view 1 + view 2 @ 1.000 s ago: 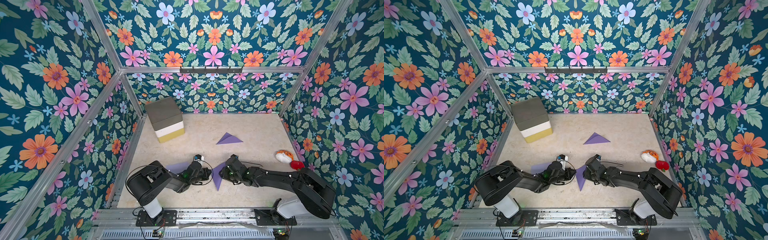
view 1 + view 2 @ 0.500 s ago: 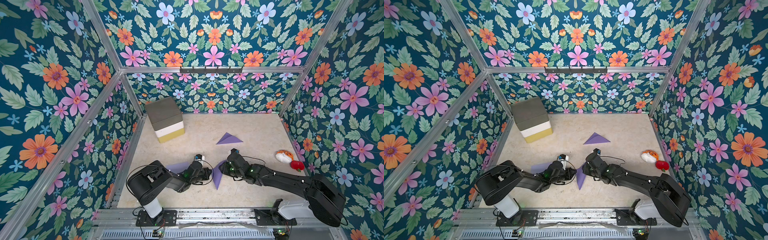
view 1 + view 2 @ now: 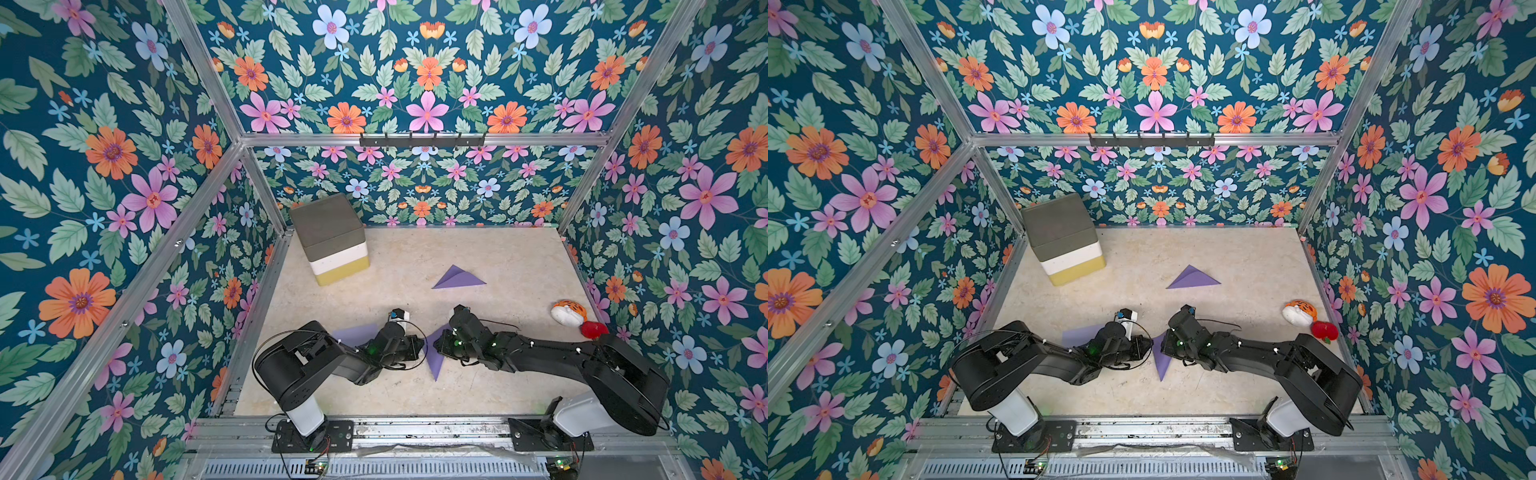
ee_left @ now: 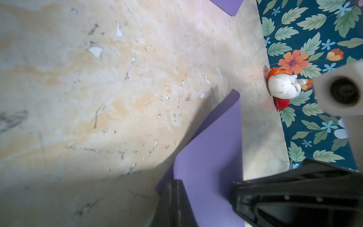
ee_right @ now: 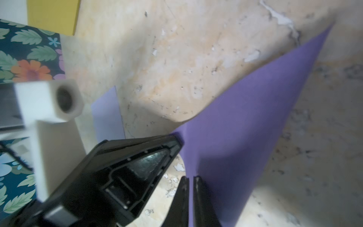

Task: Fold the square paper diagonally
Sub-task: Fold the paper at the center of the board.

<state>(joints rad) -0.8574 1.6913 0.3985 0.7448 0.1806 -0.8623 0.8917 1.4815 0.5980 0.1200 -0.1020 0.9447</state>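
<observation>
Left hand: the left hand [image 3: 419, 350] has its fingers pressed together on one edge of the purple paper [image 3: 434, 360]. In the left wrist view, the same hand [image 4: 175, 189] pinches the sheet where it bends upward.
Right hand: the right hand [image 3: 443, 347] pinches the opposite edge. In the right wrist view, its two fingers [image 5: 183, 196] clamp that edge with only the paper between them.
Task's thing: the purple paper [image 3: 1160, 359] is at the front middle of the desk [image 3: 478, 249], held between the two hands. It is raised and curved, and in both top views it shows as a narrow pointed strip with its tip toward the front rail. Whether that tip touches the desk cannot be told.
Flat sheet: a second purple sheet [image 3: 353, 334] lies flat on the desk, partly under the left arm [image 3: 332, 361].
Folded triangle: a purple triangle [image 3: 457, 279] lies flat, well apart from both hands, toward the back wall.
Blocks: a stack [image 3: 332, 237] of grey on white on yellow stands in the back left corner.
Toys: an orange and white soft toy [image 3: 567, 311] lies by the right wall, with a red thing [image 3: 593, 329] just beside it.
In the way: from above, the right hand's black body covers the paper's upper corner. In the right wrist view, the left hand's black casing [image 5: 127, 173] and a white camera block [image 5: 49, 102] fill the near side.
Walls: floral print on dark blue, with a black hook rail [image 3: 422, 140] on the back frame.
</observation>
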